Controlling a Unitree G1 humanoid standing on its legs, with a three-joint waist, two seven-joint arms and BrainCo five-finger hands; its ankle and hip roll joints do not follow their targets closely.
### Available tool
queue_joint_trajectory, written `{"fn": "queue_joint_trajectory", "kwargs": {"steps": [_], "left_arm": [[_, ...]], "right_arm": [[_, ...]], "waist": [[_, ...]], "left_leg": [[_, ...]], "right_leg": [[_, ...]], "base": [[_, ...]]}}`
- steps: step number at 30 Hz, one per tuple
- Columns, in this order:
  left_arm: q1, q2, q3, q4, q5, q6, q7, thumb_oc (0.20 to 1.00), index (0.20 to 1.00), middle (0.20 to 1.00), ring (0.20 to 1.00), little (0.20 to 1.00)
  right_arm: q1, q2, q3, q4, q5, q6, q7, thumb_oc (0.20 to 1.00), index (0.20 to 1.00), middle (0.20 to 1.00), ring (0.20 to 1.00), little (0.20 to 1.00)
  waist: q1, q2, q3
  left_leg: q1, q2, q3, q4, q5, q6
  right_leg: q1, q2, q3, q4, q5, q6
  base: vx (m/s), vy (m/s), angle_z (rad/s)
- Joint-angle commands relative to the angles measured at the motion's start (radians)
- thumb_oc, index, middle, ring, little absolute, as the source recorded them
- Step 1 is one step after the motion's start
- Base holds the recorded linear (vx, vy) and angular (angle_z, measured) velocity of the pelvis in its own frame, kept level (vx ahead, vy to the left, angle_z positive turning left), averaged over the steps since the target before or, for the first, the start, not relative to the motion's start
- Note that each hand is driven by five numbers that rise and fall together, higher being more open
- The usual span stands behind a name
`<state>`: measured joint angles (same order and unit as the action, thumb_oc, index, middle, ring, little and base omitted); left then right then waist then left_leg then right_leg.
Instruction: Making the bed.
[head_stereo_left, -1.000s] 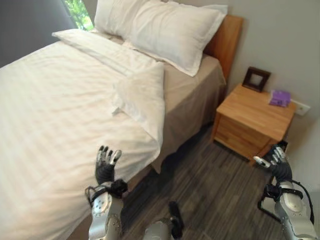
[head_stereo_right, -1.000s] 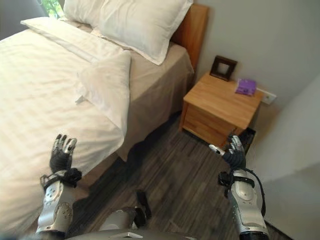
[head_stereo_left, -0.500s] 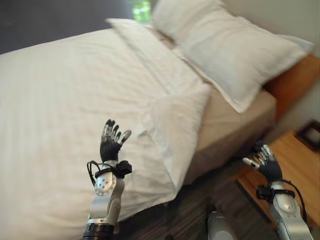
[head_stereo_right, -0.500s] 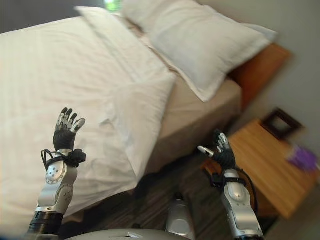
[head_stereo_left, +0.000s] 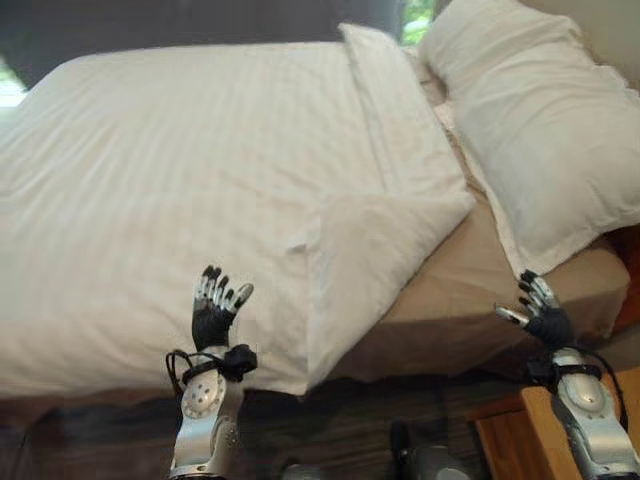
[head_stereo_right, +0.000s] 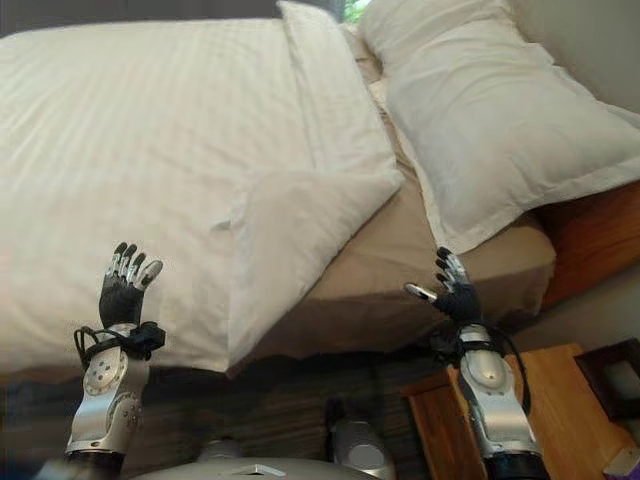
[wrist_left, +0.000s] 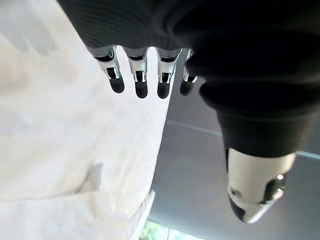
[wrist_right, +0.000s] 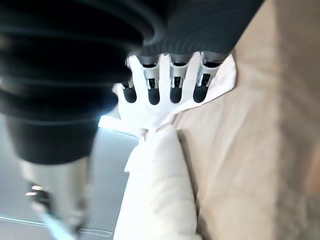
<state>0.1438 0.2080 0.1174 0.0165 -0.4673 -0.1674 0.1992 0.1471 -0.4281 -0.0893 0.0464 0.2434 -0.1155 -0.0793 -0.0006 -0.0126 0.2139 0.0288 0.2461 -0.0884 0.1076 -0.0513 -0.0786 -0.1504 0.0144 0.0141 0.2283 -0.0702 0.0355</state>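
Observation:
A white striped duvet (head_stereo_left: 170, 190) covers most of the bed. Its near corner (head_stereo_left: 375, 250) is folded back, baring the beige sheet (head_stereo_left: 470, 300). A large white pillow (head_stereo_left: 535, 130) lies at the head of the bed. My left hand (head_stereo_left: 213, 318) is raised over the duvet's near edge, open, fingers straight and holding nothing; its fingers (wrist_left: 141, 80) also show in the left wrist view above the duvet (wrist_left: 65, 150). My right hand (head_stereo_right: 456, 296) hovers open near the sheet's edge below the pillow, and its fingers (wrist_right: 175, 85) point toward the folded corner (wrist_right: 160, 185).
A wooden nightstand (head_stereo_right: 560, 410) with a dark picture frame (head_stereo_right: 612, 375) stands by the bed at lower right. The wooden headboard (head_stereo_right: 590, 230) shows behind the pillow. Dark wood floor (head_stereo_left: 320, 430) runs along the bed's near side.
The camera has swung left toward the bed, so the bed fills the view and the nightstand has slid to the corner. Both hands stay raised and open.

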Motion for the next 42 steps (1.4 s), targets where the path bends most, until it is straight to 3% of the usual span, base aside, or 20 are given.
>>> {"fn": "queue_joint_trajectory", "kwargs": {"steps": [1,2,3,4,5,7,9,11,15,17,20,25,28,31,38,42], "left_arm": [[-0.047,0.096,0.008,-0.084,0.004,-0.051,-0.003,1.0,1.0,1.0,1.0,1.0],[-0.051,0.119,0.015,-0.071,0.024,-0.053,-0.02,1.0,1.0,1.0,1.0,1.0],[-0.052,0.119,0.015,-0.07,0.024,-0.053,-0.02,1.0,1.0,1.0,1.0,1.0],[-0.074,0.154,0.027,-0.064,0.058,-0.044,-0.03,1.0,1.0,1.0,1.0,1.0],[-0.075,0.155,0.027,-0.063,0.058,-0.044,-0.03,1.0,1.0,1.0,1.0,1.0],[-0.188,0.251,0.029,0.038,0.117,-0.022,-0.006,1.0,1.0,1.0,1.0,1.0],[-0.246,0.294,0.017,0.074,0.142,-0.019,0.009,1.0,1.0,1.0,1.0,1.0],[-0.378,0.376,-0.029,0.222,0.135,-0.006,0.02,1.0,1.0,1.0,1.0,1.0],[-0.475,0.426,-0.063,0.33,0.068,-0.002,0.017,1.0,1.0,1.0,1.0,1.0],[-0.581,0.507,-0.075,0.451,0.073,0.017,0.052,1.0,1.0,1.0,1.0,1.0],[-0.66,0.531,-0.098,0.536,0.02,0.01,0.064,1.0,1.0,1.0,1.0,1.0],[-0.926,0.663,-0.191,0.746,-0.043,0.007,0.084,1.0,1.0,1.0,1.0,1.0],[-0.996,0.674,-0.207,0.799,-0.103,0.0,0.081,1.0,1.0,1.0,1.0,1.0],[-1.151,0.678,-0.254,0.958,-0.168,0.011,0.091,1.0,1.0,1.0,1.0,1.0],[-1.278,0.674,-0.343,1.009,-0.147,0.015,0.054,1.0,1.0,1.0,1.0,1.0],[-1.37,0.653,-0.397,1.115,-0.094,0.05,0.034,1.0,1.0,1.0,1.0,1.0]], "right_arm": [[0.008,-0.011,-0.015,-0.088,0.004,-0.059,0.0,1.0,1.0,1.0,1.0,1.0],[0.018,-0.013,-0.01,-0.084,0.013,-0.053,0.015,1.0,1.0,1.0,1.0,1.0],[0.018,-0.013,-0.01,-0.084,0.013,-0.052,0.015,1.0,1.0,1.0,1.0,1.0],[0.014,-0.01,-0.007,-0.075,0.028,-0.044,0.032,1.0,1.0,1.0,1.0,1.0],[0.014,-0.009,-0.007,-0.075,0.029,-0.044,0.033,1.0,1.0,1.0,1.0,1.0],[0.023,0.017,-0.012,-0.089,0.096,-0.046,0.058,1.0,1.0,1.0,1.0,1.0],[0.023,0.035,-0.004,-0.1,0.144,-0.047,0.059,1.0,1.0,1.0,1.0,1.0],[0.032,0.066,0.039,-0.099,0.21,-0.041,0.093,1.0,1.0,1.0,1.0,1.0],[0.039,0.052,0.076,-0.095,0.19,-0.026,0.104,1.0,1.0,1.0,1.0,1.0],[0.048,0.051,0.094,-0.114,0.206,-0.023,0.107,1.0,1.0,1.0,1.0,1.0],[0.059,0.052,0.102,-0.114,0.211,-0.02,0.108,1.0,1.0,1.0,1.0,1.0],[0.031,0.03,0.124,-0.099,0.218,-0.023,0.073,1.0,1.0,1.0,1.0,1.0],[0.029,0.037,0.128,-0.101,0.232,-0.025,0.064,1.0,1.0,1.0,1.0,1.0],[-0.004,0.058,0.183,-0.082,0.226,-0.022,0.033,1.0,1.0,1.0,1.0,1.0],[-0.093,0.061,0.258,-0.068,0.23,-0.046,0.031,1.0,1.0,1.0,1.0,1.0],[-0.133,0.059,0.279,-0.073,0.229,-0.063,0.02,1.0,1.0,1.0,1.0,1.0]], "waist": [[-0.051,-0.082,-0.018],[-0.043,-0.085,-0.021],[-0.043,-0.085,-0.022],[-0.048,-0.082,-0.032],[-0.049,-0.083,-0.032],[-0.103,-0.053,-0.06],[-0.117,-0.041,-0.065],[-0.159,-0.024,-0.079],[-0.173,-0.009,-0.078],[-0.203,0.003,-0.071],[-0.214,0.001,-0.058],[-0.264,-0.009,0.03],[-0.273,-0.018,0.054],[-0.289,-0.035,0.086],[-0.298,-0.048,0.125],[-0.311,-0.054,0.158]], "left_leg": [[-0.093,-0.042,0.159,-0.021,0.162,-0.024],[-0.08,-0.105,0.124,0.033,0.106,-0.018],[-0.084,-0.105,0.123,0.035,0.11,-0.018],[-0.083,-0.172,0.078,0.043,0.068,-0.007],[-0.082,-0.174,0.078,0.044,0.065,-0.005],[-0.036,-0.146,0.209,-0.055,0.089,0.01],[-0.022,-0.149,0.204,-0.095,0.105,0.008],[0.013,-0.15,0.214,-0.147,0.123,-0.005],[0.037,-0.149,0.228,-0.169,0.121,-0.005],[0.04,-0.148,0.259,-0.194,0.122,-0.006],[0.016,-0.144,0.282,-0.195,0.123,-0.007],[-0.113,-0.134,0.326,-0.195,0.144,-0.016],[-0.16,-0.135,0.336,-0.195,0.153,-0.019],[-0.222,-0.133,0.356,-0.195,0.154,-0.026],[-0.27,-0.137,0.386,-0.195,0.156,-0.029],[-0.296,-0.14,0.403,-0.195,0.156,-0.031]], "right_leg": [[0.259,-0.117,-0.007,-0.259,0.026,0.058],[0.258,-0.107,0.003,-0.26,0.029,0.05],[0.255,-0.108,0.003,-0.261,0.033,0.05],[0.252,-0.096,0.017,-0.265,0.04,0.047],[0.255,-0.098,0.016,-0.267,0.039,0.048],[0.257,-0.083,-0.002,-0.257,0.021,0.049],[0.256,-0.08,-0.006,-0.255,0.015,0.05],[0.246,-0.082,-0.006,-0.243,0.009,0.062],[0.237,-0.087,0.021,-0.231,0.009,0.068],[0.215,-0.093,0.046,-0.237,0.023,0.083],[0.173,-0.092,0.068,-0.24,0.037,0.091],[-0.004,-0.088,0.114,-0.252,0.109,0.112],[-0.055,-0.088,0.124,-0.259,0.131,0.117],[-0.119,-0.089,0.136,-0.29,0.17,0.129],[-0.191,-0.088,0.161,-0.306,0.201,0.14],[-0.23,-0.085,0.17,-0.308,0.217,0.151]], "base": [[-0.12,-0.196,0.59],[-0.14,-0.2,0.58],[-0.04,-0.156,0.17],[0.01,-0.061,-0.22],[0.04,-0.063,-0.49],[0.08,0.075,-0.09],[0.08,0.09,0.73],[0.11,0.088,0.28],[0.1,0.096,-0.22],[0.07,0.135,-0.39],[-0.09,0.075,-0.43],[-0.17,0.078,-0.42],[-0.11,0.042,-0.21],[-0.05,0.029,-0.16],[-0.01,0.024,-0.21],[-0.02,0.013,-0.05]]}}
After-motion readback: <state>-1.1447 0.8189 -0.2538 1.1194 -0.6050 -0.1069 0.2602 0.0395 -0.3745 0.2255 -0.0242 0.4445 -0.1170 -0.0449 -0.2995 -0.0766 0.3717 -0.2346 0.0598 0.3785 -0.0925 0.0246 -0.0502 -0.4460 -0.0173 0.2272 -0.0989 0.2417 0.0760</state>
